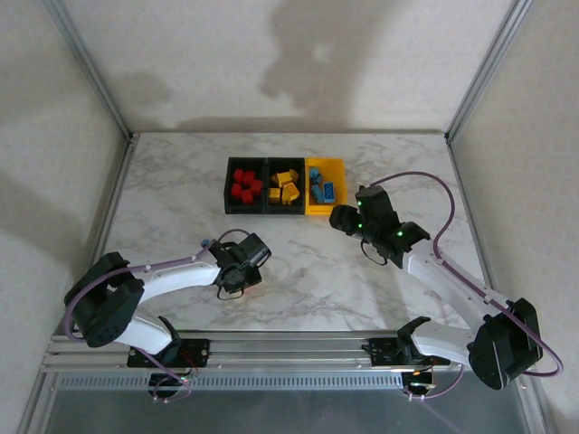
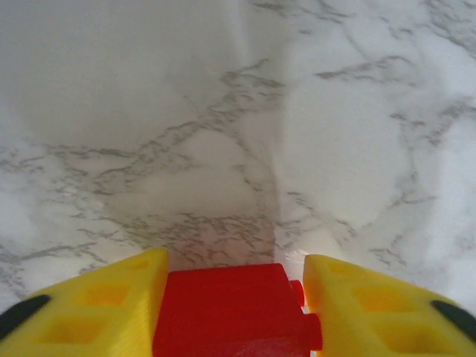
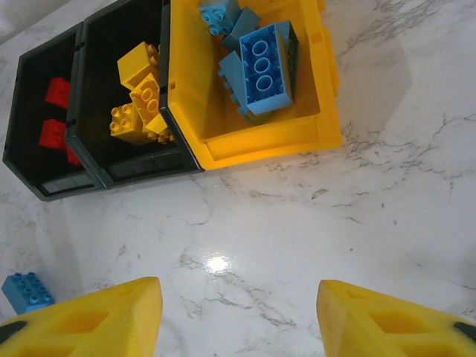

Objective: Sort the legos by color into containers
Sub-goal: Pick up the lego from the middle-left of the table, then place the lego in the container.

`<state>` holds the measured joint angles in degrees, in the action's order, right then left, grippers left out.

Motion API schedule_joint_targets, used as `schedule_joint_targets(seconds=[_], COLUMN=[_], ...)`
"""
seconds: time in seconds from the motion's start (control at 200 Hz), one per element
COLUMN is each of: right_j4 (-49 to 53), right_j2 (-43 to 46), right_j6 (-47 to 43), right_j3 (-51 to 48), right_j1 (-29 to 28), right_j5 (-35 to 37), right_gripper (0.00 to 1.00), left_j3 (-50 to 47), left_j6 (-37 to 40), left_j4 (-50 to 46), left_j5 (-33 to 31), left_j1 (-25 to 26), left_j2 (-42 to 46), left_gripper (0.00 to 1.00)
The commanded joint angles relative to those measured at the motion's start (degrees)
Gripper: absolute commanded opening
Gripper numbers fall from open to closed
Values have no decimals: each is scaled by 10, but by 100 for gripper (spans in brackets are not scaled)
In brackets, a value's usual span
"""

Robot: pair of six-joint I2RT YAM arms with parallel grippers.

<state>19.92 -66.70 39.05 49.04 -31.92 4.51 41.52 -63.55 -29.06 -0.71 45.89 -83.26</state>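
Note:
My left gripper [image 2: 236,262] is shut on a red lego [image 2: 227,309], with its studs against the right finger; it sits low over the marble at front left [image 1: 246,262]. My right gripper [image 3: 238,288] is open and holds nothing, hovering just in front of the yellow container [image 3: 268,145]. Three containers stand in a row. The left black one [image 1: 228,185] holds red legos [image 1: 244,185]. The middle black one [image 1: 269,206] holds yellow legos [image 1: 287,187]. The yellow one [image 1: 324,210] holds blue legos [image 1: 326,190]. A loose blue lego [image 3: 26,291] lies by my left gripper.
The marble table [image 1: 308,271] is bare between the two arms. Metal frame posts and white walls close in the left, right and back sides. A purple cable [image 1: 434,194] loops beside the right arm.

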Motion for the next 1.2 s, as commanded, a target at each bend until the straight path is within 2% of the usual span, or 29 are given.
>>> schedule_joint_targets(seconds=[0.0,0.125,0.275,0.381,0.546,0.631,0.736,0.951,1.197], right_j4=[1,5,1,-9,-50,-69,-64,-48,-28], right_j2=[3,4,7,17,32,40,42,45,61], right_j6=[8,6,4,0,-19,-19,-15,-6,5], right_j3=[-5,0,0,-9,-29,-36,-32,-27,-27], right_j1=[0,0,0,-1,-6,-10,-12,-14,-16], right_j5=[8,8,-9,-48,-150,-175,-166,-143,-116], right_gripper=[57,57,57,57,57,58,58,58,58], left_j3=[17,62,135,190,276,322,386,543,644], left_j6=[6,37,88,125,182,206,235,283,298], left_j4=[-6,-33,-56,-68,-82,-85,-86,-117,-130], left_j5=[-7,-30,-50,-59,-65,-71,-97,-106,-93], left_j1=[3,-6,-49,-85,-133,-159,-188,-229,-258], left_j2=[-5,-10,-17,-28,-66,-95,-139,-281,-399], left_gripper=[36,35,35,35,34,34,34,35,37])
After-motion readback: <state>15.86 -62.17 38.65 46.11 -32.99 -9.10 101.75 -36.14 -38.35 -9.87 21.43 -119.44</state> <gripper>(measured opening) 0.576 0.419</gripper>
